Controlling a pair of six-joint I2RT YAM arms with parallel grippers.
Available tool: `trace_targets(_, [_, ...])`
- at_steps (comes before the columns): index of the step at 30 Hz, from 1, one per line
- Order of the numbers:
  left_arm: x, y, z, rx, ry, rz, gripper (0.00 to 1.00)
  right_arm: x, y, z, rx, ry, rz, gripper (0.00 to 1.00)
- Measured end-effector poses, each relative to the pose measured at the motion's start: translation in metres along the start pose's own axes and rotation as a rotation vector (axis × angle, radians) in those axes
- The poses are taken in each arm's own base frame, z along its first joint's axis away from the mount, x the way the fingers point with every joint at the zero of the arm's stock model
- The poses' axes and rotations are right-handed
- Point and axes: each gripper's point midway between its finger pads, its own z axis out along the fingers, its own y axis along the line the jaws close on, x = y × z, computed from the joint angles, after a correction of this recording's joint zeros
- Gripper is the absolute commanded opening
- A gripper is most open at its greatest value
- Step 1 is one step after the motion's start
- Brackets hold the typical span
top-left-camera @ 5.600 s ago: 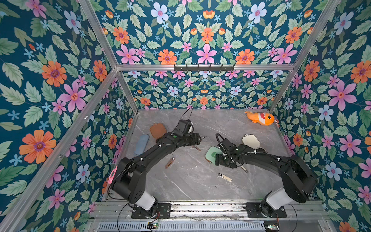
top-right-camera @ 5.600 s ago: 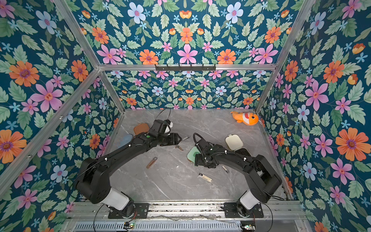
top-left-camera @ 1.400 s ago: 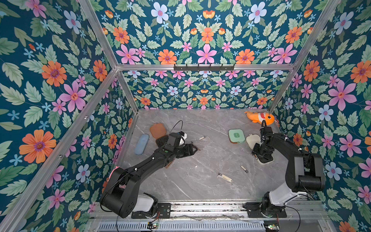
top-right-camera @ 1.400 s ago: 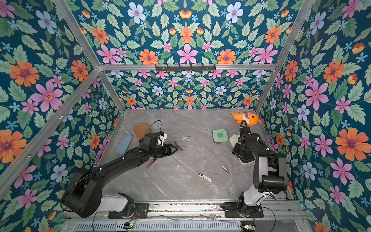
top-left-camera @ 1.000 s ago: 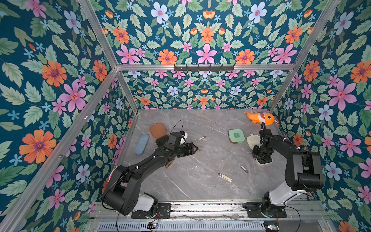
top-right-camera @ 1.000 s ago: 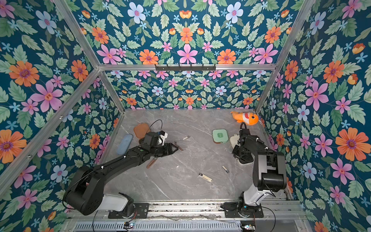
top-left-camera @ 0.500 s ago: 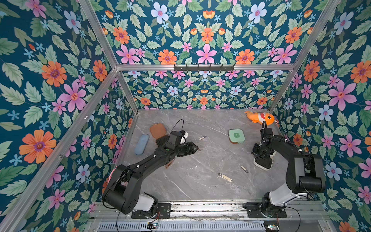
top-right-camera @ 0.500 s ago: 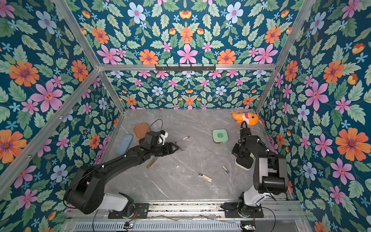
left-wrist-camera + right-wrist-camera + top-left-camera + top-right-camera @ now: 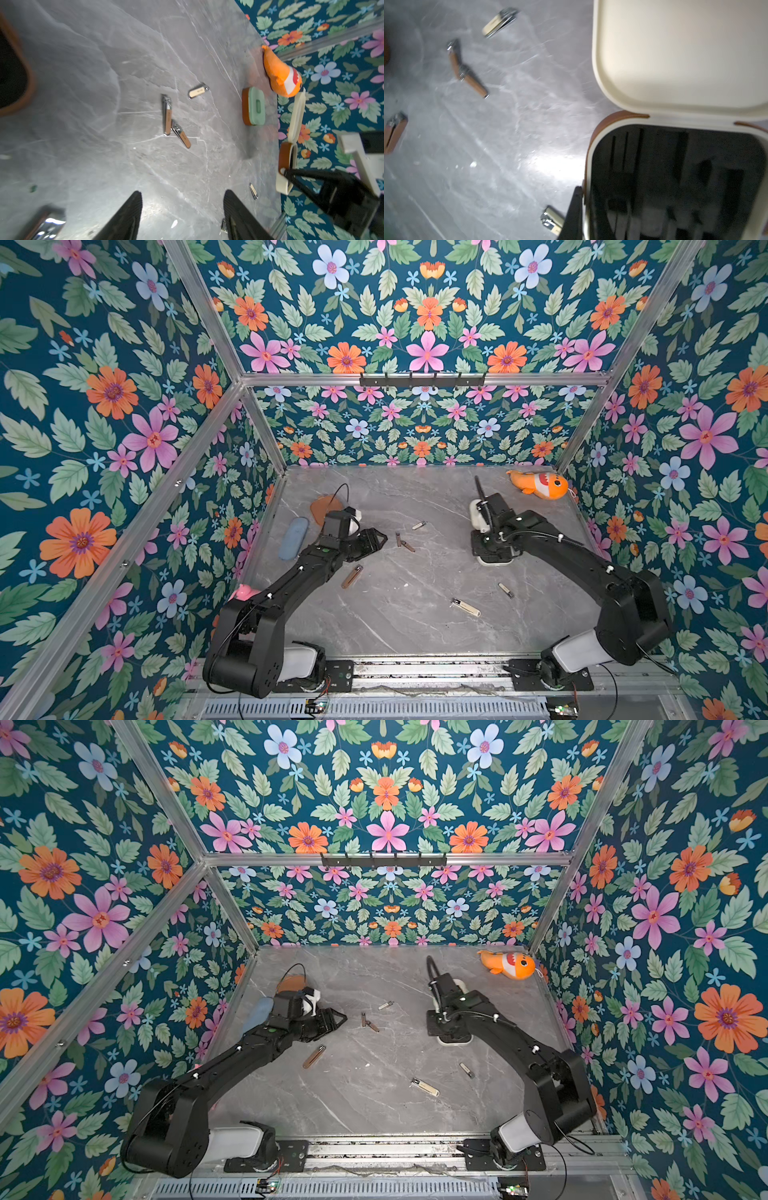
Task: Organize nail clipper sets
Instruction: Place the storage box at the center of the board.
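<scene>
Cream case (image 9: 675, 52) lid-up, rim pinched tight in right gripper (image 9: 584, 197); left gripper (image 9: 182, 192) fingers apart, empty.

Worktop (image 9: 415, 639), viewed from its front edge. Rear right corner: toy fish (image 9: 538, 485). In front of it, in turn: shut case (image 9: 253, 106), open case (image 9: 494, 561) with lid (image 9: 675, 52) on the rear side, lone clipper (image 9: 505, 590), foremost clipper (image 9: 465, 607). Centre: paired clippers (image 9: 403, 541), touching; single clipper (image 9: 419, 525) just behind. Rear left: third case (image 9: 322, 506); oblong case (image 9: 293, 537) beside the left wall; slim tool (image 9: 352, 576) in front.
</scene>
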Motion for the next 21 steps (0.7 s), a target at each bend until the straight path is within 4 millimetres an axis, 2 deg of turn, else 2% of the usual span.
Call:
trace_targets(4, [0.000, 0.011, -0.010, -0.023, -0.015, -0.025, 0.66, 0.017, 0.058, 0.031, -0.035, 0.087, -0.205, 0.00])
trace_targets(7, [0.004, 0.020, -0.016, -0.049, -0.026, -0.038, 0.67, 0.032, 0.083, 0.050, -0.041, 0.142, -0.301, 0.00])
trace_targets(10, [0.007, 0.029, -0.023, -0.071, -0.041, -0.052, 0.67, 0.042, 0.112, 0.057, -0.081, 0.164, -0.378, 0.00])
trace_targets(16, [0.001, 0.045, -0.036, -0.116, -0.089, -0.092, 0.67, 0.053, 0.150, 0.065, -0.116, 0.183, -0.423, 0.00])
trace_targets(21, [-0.003, 0.050, -0.040, -0.133, -0.101, -0.109, 0.67, 0.072, 0.163, 0.065, -0.121, 0.213, -0.406, 0.00])
